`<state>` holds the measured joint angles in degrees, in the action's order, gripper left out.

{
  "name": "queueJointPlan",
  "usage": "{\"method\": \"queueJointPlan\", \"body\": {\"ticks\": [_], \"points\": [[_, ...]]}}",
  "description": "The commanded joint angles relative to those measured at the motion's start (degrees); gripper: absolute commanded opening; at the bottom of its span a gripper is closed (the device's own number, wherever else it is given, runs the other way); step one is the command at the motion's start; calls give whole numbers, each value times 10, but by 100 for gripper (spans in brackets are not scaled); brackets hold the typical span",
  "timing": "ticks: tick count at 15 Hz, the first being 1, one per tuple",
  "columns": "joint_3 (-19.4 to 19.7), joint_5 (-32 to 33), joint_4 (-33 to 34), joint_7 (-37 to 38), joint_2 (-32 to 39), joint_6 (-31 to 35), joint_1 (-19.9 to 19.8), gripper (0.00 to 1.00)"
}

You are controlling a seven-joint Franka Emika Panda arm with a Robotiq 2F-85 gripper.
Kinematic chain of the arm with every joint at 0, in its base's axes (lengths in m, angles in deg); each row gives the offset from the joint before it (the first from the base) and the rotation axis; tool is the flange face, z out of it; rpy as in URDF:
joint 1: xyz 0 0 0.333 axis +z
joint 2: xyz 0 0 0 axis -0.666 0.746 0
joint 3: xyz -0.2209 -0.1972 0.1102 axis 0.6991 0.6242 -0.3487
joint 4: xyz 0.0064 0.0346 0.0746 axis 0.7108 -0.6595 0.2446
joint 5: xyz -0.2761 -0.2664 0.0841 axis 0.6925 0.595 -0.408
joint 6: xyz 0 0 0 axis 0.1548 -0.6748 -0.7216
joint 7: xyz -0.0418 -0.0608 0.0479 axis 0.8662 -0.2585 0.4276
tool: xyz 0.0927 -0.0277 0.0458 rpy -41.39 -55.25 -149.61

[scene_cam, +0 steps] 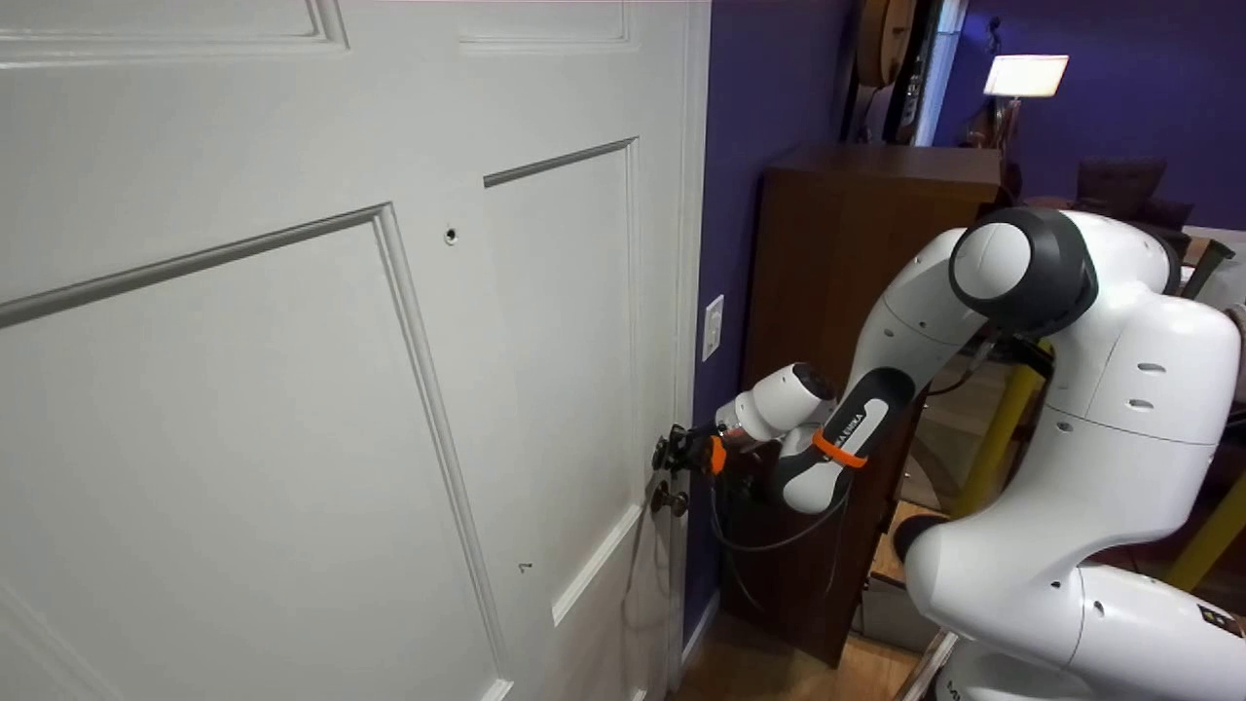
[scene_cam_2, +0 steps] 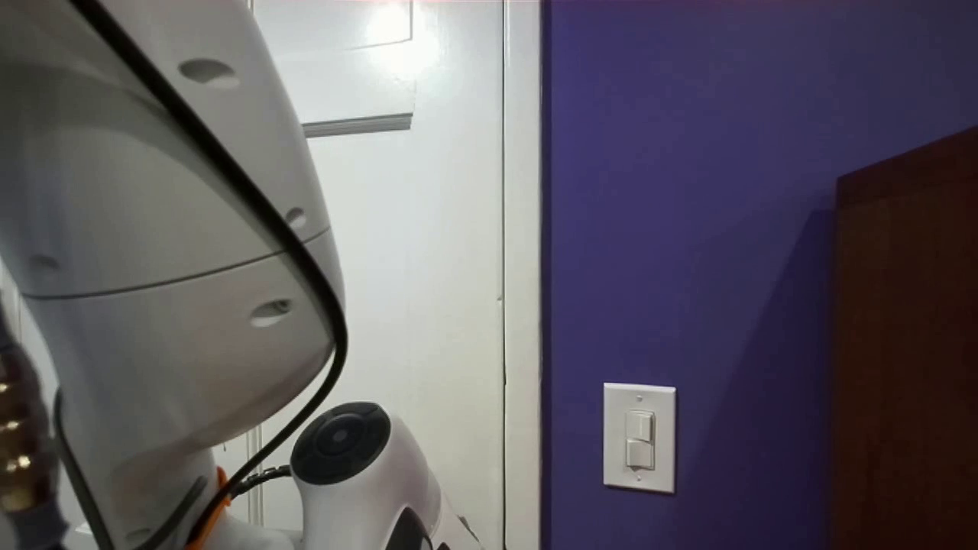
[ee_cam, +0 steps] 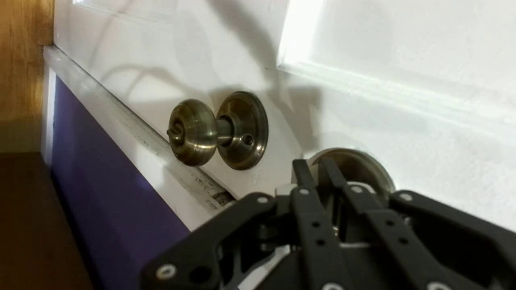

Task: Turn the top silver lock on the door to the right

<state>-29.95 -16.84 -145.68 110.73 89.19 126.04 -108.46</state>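
Note:
The white panelled door [scene_cam: 545, 321] fills much of an exterior view; part of it also shows in an exterior view [scene_cam_2: 451, 267] behind the arm. The top lock's round brass-coloured base [ee_cam: 363, 167] sits on the door in the wrist view, partly covered by my fingers. My gripper [ee_cam: 318, 173] is right at the lock, its two fingers close together with a narrow gap and a bit of light metal between the tips. The turn piece itself is mostly hidden. In an exterior view my gripper [scene_cam: 670, 451] is at the door's edge, just above the doorknob [scene_cam: 670, 499].
The knob [ee_cam: 193, 133] stands out from the door beside my fingers. The door frame [scene_cam: 693, 243] and purple wall [scene_cam_2: 688, 229] adjoin, with a light switch [scene_cam_2: 639, 438]. A dark brown cabinet [scene_cam: 827, 253] stands close to the arm. A cable [scene_cam: 764, 545] hangs below the wrist.

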Motion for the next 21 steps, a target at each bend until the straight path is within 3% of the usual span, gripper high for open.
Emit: {"method": "queueJointPlan", "body": {"ticks": [1, 8, 9, 10, 12, 19, 21], "points": [[2, -16, 1, 12, 0, 2, 1, 3], [2, -22, 0, 44, 0, 9, 2, 3], [4, -21, -1, 40, -5, 10, 3, 36], [3, -17, -2, 39, -7, 9, 2, 37], [-2, -9, -4, 42, -8, 4, -4, 50], [-9, 21, -22, 23, -38, -6, -19, 98], [-14, 41, -30, 4, -58, -2, -30, 100]]}}
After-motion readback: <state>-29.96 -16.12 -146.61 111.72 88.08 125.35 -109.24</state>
